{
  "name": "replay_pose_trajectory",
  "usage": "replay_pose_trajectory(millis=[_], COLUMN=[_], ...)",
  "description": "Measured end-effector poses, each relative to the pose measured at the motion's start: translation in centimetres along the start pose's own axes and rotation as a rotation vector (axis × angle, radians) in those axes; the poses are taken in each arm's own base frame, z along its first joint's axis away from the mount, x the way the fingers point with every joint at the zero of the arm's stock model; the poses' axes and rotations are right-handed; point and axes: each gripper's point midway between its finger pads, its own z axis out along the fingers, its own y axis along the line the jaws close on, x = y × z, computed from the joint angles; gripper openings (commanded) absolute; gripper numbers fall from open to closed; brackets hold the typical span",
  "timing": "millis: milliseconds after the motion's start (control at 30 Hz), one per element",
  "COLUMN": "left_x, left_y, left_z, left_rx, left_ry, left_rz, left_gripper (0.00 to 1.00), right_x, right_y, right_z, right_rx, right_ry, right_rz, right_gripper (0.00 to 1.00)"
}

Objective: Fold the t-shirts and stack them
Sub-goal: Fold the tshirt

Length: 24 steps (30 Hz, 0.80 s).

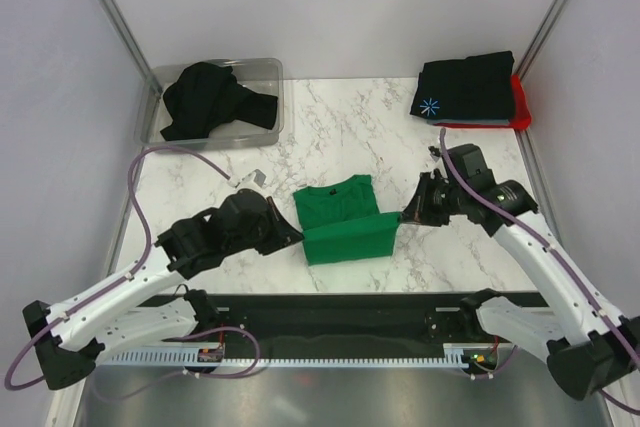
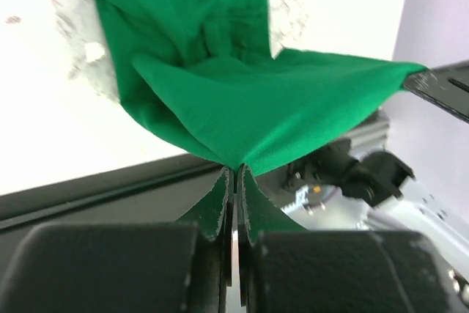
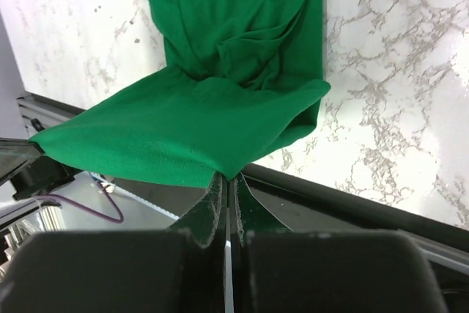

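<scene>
The bright green t-shirt (image 1: pixel 344 217) lies in the middle of the marble table, its near part lifted and doubled over. My left gripper (image 1: pixel 297 235) is shut on its near left corner, seen in the left wrist view (image 2: pixel 236 168). My right gripper (image 1: pixel 403 217) is shut on its near right corner, seen in the right wrist view (image 3: pixel 229 178). The cloth (image 2: pixel 278 108) stretches between both grippers above the table; it also shows in the right wrist view (image 3: pixel 183 133). A folded black t-shirt with a blue-white starburst (image 1: pixel 465 87) lies on a red one (image 1: pixel 520 102) at the back right.
A clear plastic bin (image 1: pixel 268 72) at the back left holds crumpled black shirts (image 1: pixel 212 99). A black rail (image 1: pixel 340 317) runs along the table's near edge. Grey walls with metal posts close in both sides.
</scene>
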Motion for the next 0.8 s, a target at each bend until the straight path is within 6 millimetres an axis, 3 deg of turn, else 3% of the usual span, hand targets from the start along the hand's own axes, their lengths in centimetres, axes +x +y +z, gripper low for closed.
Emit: replay_pose_trajectory(millis=[167,533,767,800], left_x=[-1.7,-7.7,-12.3,-13.3], left_y=[1.5,4.4,7.5,8.0], left_z=[1.8,5.4,11.3,12.5], left_rx=[-0.090,-0.176,-0.258,-0.270], left_ry=[-0.036,-0.060,0.013,0.027], left_rz=[0.001,-0.036,-0.061,-0.065], left_gripper=[0.02,0.02,0.02,0.06], right_x=[-1.5,-6.0,-10.2,-10.9], right_y=[-0.2,0.4,-1.1,-1.4], right_z=[2.1,7.3,13.2,14.4], right_rx=[0.042,0.083,0.159,0.170], right_ry=[0.033,0.075,0.103,0.112], right_rz=[-0.021,-0.053,-0.035,-0.032], right_gripper=[0.00,0.00,0.00,0.17])
